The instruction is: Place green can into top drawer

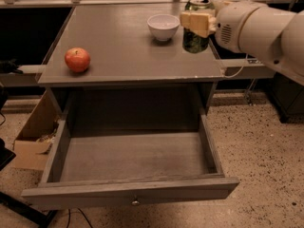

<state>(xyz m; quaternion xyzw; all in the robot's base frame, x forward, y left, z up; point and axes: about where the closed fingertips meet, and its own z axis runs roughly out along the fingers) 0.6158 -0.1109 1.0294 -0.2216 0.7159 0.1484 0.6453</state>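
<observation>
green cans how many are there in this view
1: the dark green cylindrical drink can with a silver top, held in the gripper at the grey table's right rear corner, beside the white bowl. None in the open grey drawer.
</observation>
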